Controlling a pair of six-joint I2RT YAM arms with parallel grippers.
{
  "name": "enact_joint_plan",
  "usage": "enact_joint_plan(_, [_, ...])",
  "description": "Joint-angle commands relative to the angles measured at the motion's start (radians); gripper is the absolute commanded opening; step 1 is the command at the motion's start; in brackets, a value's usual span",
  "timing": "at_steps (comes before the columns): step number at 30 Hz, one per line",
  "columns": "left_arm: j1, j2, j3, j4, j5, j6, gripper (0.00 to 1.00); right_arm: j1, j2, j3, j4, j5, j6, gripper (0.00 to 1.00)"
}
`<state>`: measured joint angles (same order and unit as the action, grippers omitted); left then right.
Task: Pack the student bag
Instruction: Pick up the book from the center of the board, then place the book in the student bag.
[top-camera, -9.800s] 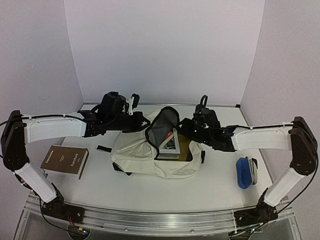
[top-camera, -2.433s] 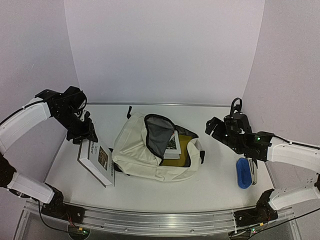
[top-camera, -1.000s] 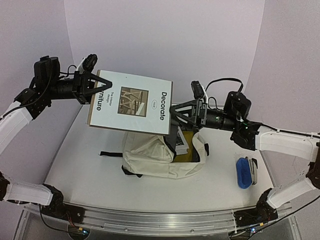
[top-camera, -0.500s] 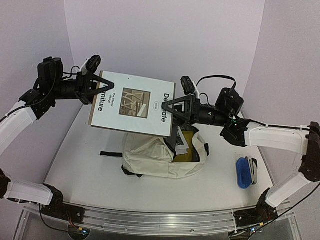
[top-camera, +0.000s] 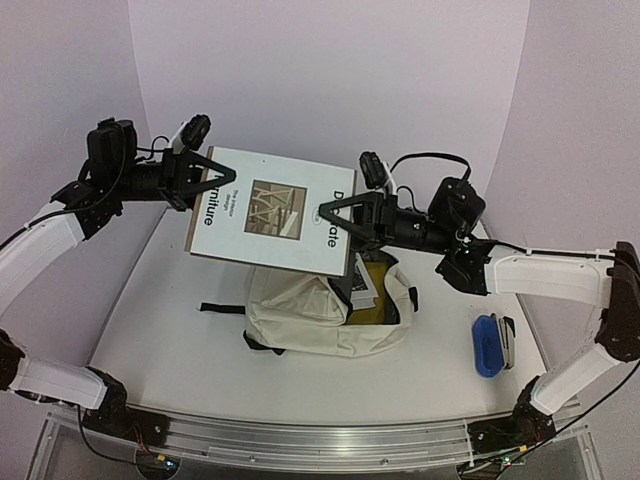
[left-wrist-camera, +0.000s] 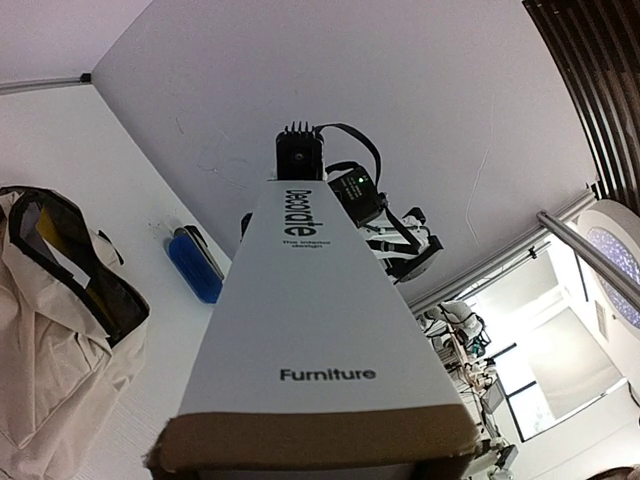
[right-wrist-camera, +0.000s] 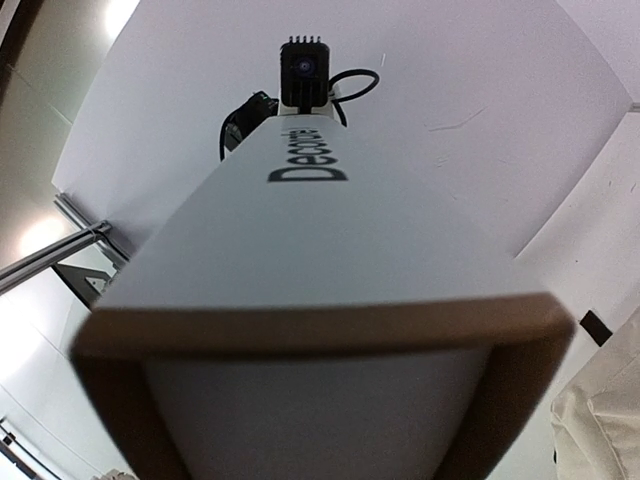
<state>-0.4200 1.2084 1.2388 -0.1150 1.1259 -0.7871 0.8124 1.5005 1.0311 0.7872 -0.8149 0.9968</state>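
A large white book (top-camera: 268, 210) lettered "Furniture" and "Decorate" hangs steeply tilted in the air above the student bag (top-camera: 300, 318). The bag is cream canvas with black trim. It lies on the table with its mouth open, showing another book and a yellow item inside. My left gripper (top-camera: 222, 178) is shut on the book's left edge. My right gripper (top-camera: 325, 213) is closing on its right edge. In the left wrist view the book (left-wrist-camera: 320, 330) fills the middle and the bag (left-wrist-camera: 50, 300) lies at the lower left. In the right wrist view the book (right-wrist-camera: 330, 250) fills the middle.
A blue case (top-camera: 487, 345) lies on the table right of the bag and also shows in the left wrist view (left-wrist-camera: 195, 265). A black strap (top-camera: 222, 308) trails from the bag's left side. Lilac walls close in the table at the back and sides.
The left gripper lifted the book off the table's left side and carried it over the bag. The right gripper reached in and is closing on its right edge. Both have risen.
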Motion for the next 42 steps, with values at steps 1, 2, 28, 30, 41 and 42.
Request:
enact_joint_plan(1, [0.001,0.024,-0.009,-0.058,-0.074,0.078,0.52,0.013,-0.049,-0.03,0.135,0.108,-0.026,0.44])
enact_joint_plan(2, [0.001,0.024,-0.01,-0.07,-0.089,0.085,0.58,0.012,-0.063,-0.041,0.133,0.135,-0.034,0.43])
enact_joint_plan(28, [-0.102,0.257,0.061,-0.307,-0.529,0.165,0.87,-0.14,-0.37,0.09,-0.905,0.872,-0.523,0.28])
enact_joint_plan(30, [-0.132,0.331,0.098,-0.309,-0.531,0.168,0.87,-0.149,-0.38,0.097,-0.951,0.925,-0.528,0.27])
enact_joint_plan(41, [-0.206,0.575,0.266,-0.24,-0.438,0.155,0.88,-0.234,-0.396,0.11,-1.083,1.044,-0.464,0.27])
enact_joint_plan(42, [-0.21,0.589,0.277,-0.238,-0.434,0.153,0.89,-0.243,-0.394,0.107,-1.083,1.037,-0.46,0.27])
